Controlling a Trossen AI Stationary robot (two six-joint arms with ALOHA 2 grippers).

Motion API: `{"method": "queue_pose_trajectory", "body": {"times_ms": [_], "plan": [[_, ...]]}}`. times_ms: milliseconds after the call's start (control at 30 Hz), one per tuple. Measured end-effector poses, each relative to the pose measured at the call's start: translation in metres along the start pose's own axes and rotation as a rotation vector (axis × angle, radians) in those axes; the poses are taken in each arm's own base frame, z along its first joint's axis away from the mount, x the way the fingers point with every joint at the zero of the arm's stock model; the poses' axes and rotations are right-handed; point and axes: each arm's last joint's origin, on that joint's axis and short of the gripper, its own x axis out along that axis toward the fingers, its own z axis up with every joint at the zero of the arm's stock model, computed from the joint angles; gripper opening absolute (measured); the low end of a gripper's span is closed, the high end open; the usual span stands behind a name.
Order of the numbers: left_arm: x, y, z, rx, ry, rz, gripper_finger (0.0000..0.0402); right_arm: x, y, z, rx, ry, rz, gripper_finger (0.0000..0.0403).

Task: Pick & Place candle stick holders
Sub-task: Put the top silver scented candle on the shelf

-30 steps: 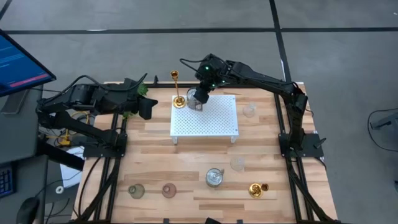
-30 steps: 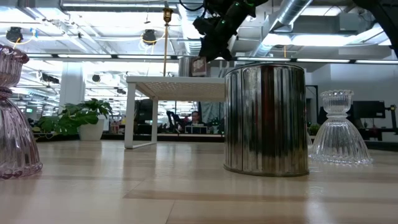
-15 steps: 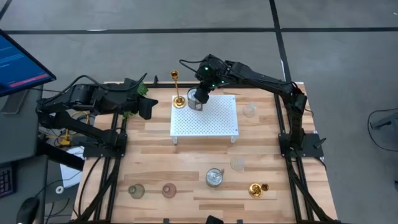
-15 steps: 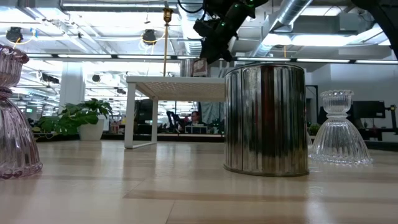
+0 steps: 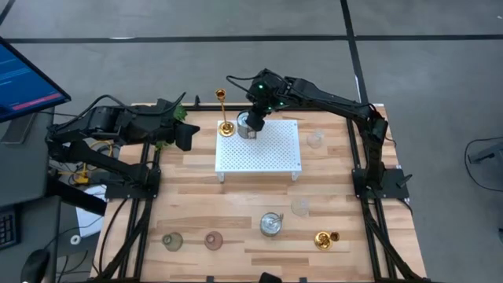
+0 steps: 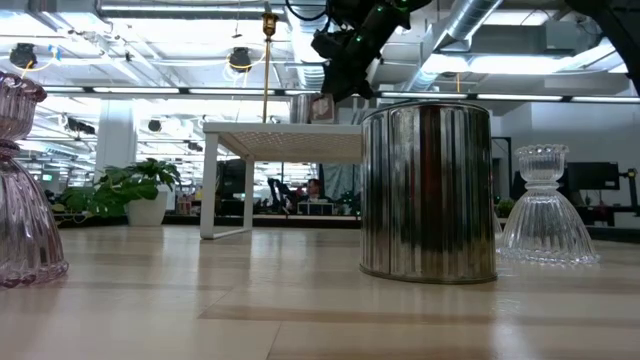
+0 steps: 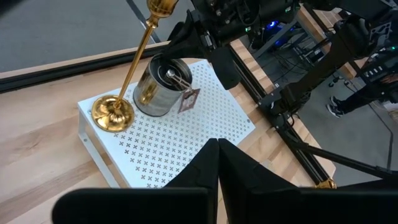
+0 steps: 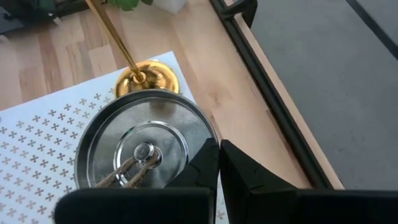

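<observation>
A silvery cup (image 5: 247, 127) with a small tag stands upright on the far left corner of the white perforated stand (image 5: 263, 153). My right gripper (image 8: 219, 148) is over the cup, shut on it. Beside the cup, the tall slender gold holder (image 5: 225, 114) stands by its round foot on the stand's corner. Near the table's front edge stand a second silvery cup (image 5: 271, 224), a gold holder (image 5: 322, 240), a pinkish one (image 5: 213, 240), a greenish one (image 5: 172, 240) and a clear glass one (image 5: 300, 207). My left gripper (image 5: 189, 137) waits shut over the table's left side. My right gripper pinches the cup's thin rim (image 8: 210, 132) on its far right side. One finger (image 8: 202, 163) is inside the cup and one outside. The fingers slant down from the table's right and far side. The cup stays upright with its bottom on the stand.
Another clear glass holder (image 5: 315, 140) stands right of the stand. A green leafy plant (image 5: 178, 114) sits at the far left by my left arm. Bare wood lies between the stand and the front row of holders.
</observation>
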Motion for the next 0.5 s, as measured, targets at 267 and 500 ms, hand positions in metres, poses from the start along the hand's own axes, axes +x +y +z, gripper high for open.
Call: {"method": "queue_pose_trajectory", "body": {"times_ms": [267,500], "plan": [[0.0000,0.0000,0.0000,0.000,0.000,0.000,0.0008,0.0002,0.0000,0.0000,-0.004,0.000,0.000,0.0021],[0.0000,0.0000,0.0000,0.000,0.000,0.000,0.0008,0.0004,0.0000,0.0007,-0.004,-0.008,0.000,0.0059]]}}
